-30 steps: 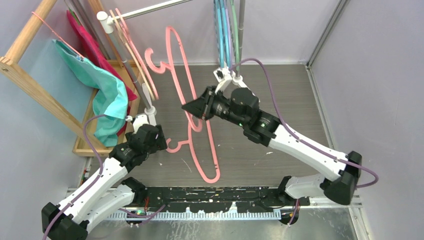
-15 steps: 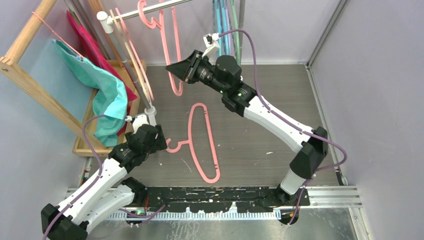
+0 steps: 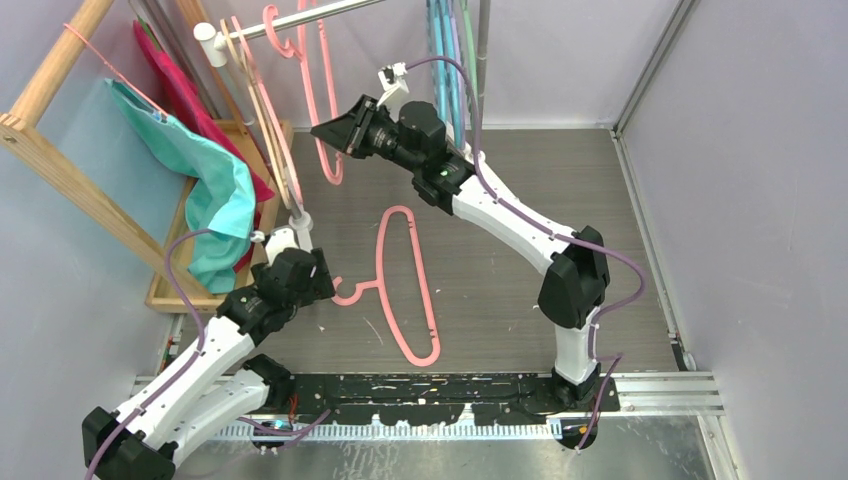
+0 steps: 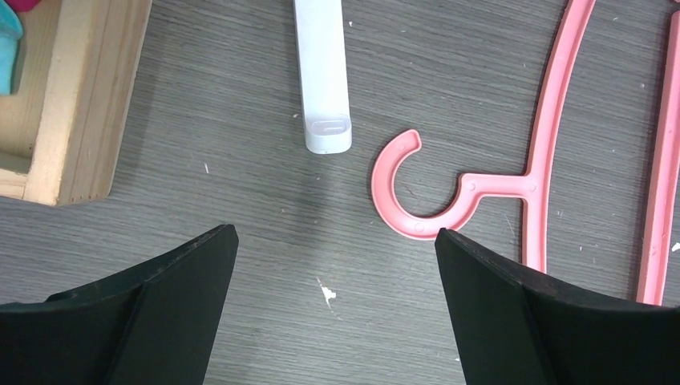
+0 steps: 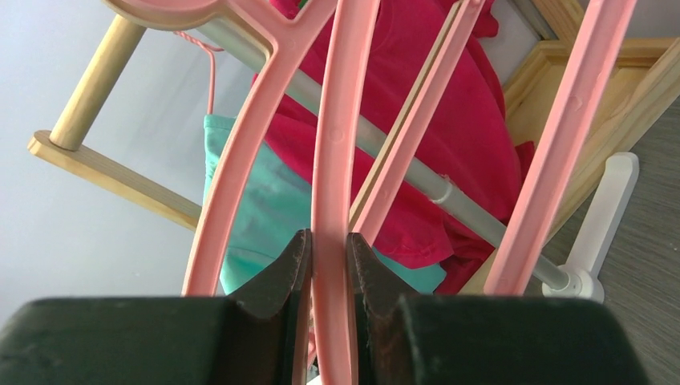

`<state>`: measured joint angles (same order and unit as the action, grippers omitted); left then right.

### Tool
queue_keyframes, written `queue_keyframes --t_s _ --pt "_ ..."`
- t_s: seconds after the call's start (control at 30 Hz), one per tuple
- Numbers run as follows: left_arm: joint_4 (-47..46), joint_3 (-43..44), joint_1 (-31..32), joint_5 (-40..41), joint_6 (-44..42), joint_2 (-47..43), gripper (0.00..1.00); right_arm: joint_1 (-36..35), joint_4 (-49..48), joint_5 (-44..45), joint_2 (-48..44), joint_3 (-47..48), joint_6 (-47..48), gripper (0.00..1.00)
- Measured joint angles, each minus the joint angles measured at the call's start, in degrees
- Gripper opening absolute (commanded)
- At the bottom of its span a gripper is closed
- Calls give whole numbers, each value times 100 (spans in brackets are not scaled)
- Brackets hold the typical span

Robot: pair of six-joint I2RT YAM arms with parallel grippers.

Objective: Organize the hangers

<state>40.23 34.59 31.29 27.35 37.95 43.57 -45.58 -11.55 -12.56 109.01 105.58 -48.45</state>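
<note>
Right gripper [image 5: 329, 257]: I find it pinching one bar of a pink hanger [image 5: 333, 152], with a finger pressed against each side of the bar. The hanger runs up and away from the grip. Its hook sits at the metal rod [image 5: 385, 152] beyond the fingertips, though I cannot tell whether it bears on the rod. Past the grip hang a red cloth [image 5: 457, 112] and a teal cloth [image 5: 261, 216], with the wooden frame [image 5: 96, 172] beyond them. In the top view I note pale pink and beige hangers [image 3: 262, 100] on the same rod just beside this gripper. A bunch of blue, lavender and green hangers [image 3: 450, 50] hangs behind its wrist.

Left gripper [image 4: 335, 234]: spread wide, holding nothing, low over the floor [image 4: 240, 160]. A second pink hanger [image 4: 533, 176] lies flat there, its hook just ahead of the gap, nearer the finger on the right of that view and apart from it. The white foot [image 4: 325, 80] of the stand lies farther ahead. A wooden base [image 4: 76, 96] sits ahead to the left.
</note>
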Motion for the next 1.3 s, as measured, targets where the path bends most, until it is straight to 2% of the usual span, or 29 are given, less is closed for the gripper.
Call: queue_keyframes --t_s 0.03,0.07,0.3,0.47,0.63,0.87,1.0,1.13,1.3 --pt "-17 0 0 -2 -4 7 98 0 -9 -37 37 4 -11 2" --pt "-35 0 0 -7 -4 13 98 0 -33 -66 57 7 -20 7" --pt "-79 0 0 -17 -7 83 98 11 -92 -157 83 -22 -35 50" --pt "-96 0 0 -17 -7 96 98 31 -103 -192 -92 -442 81 66" --pt "-94 0 0 -15 -7 144 98 31 -173 -11 -883 -1550 385 84" --pt "-96 0 0 -15 0 181 98 -195 74 710 -2736 -3248 1318 85" --pt "-98 0 0 -17 15 197 98 -852 455 1449 -3421 -4054 2048 83" --pt "-120 0 0 -15 20 256 98 -1805 1113 2258 -3279 -4791 2614 82" --pt "-144 0 0 -17 24 446 98 -2726 2052 3008 -2243 -5351 2914 81"
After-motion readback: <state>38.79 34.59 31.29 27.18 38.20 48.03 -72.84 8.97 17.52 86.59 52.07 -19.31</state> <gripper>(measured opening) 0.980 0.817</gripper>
